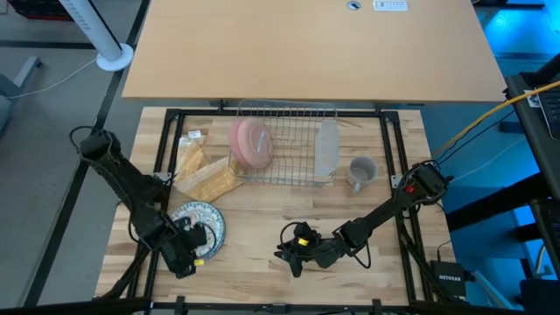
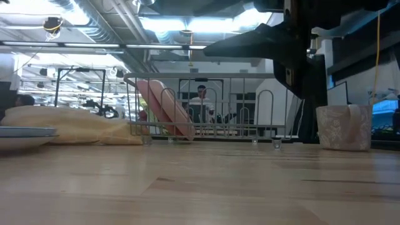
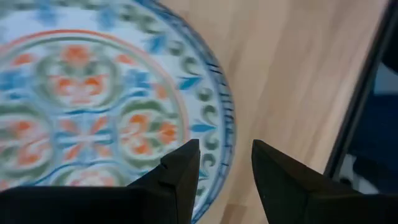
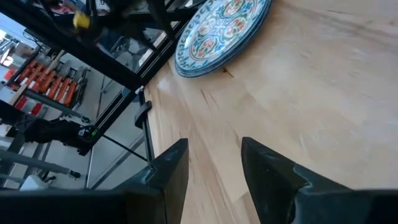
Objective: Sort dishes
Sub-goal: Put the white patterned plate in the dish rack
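From my station I count one stack of patterned plates (image 1: 203, 222), lying flat on the wooden table (image 1: 280, 219) face up, its blue-green and orange design filling the left wrist view. My left gripper (image 3: 225, 171) hovers right over that stack's rim, its fingers (image 3: 180, 177) parted with the edge showing in the gap, gripping nothing. My right gripper (image 4: 214, 162) sits above bare tabletop off to the side of that stack, fingers likewise spread and empty; the stack lies ahead of it, well apart. Farther across the table from both grippers stands one wire rack (image 1: 284, 144), and in it I count one pink stack of dishes (image 1: 251, 143) leaning on edge at the end nearer the left arm; I cannot tell how many pieces make up the stack. A pale, see-through dish (image 1: 327, 145) stands at the rack's other end. One small grey mug (image 1: 361, 171) sits just beside the rack on the right arm's side, and one yellow-tan cloth (image 1: 206, 175) lies bunched against its other side.
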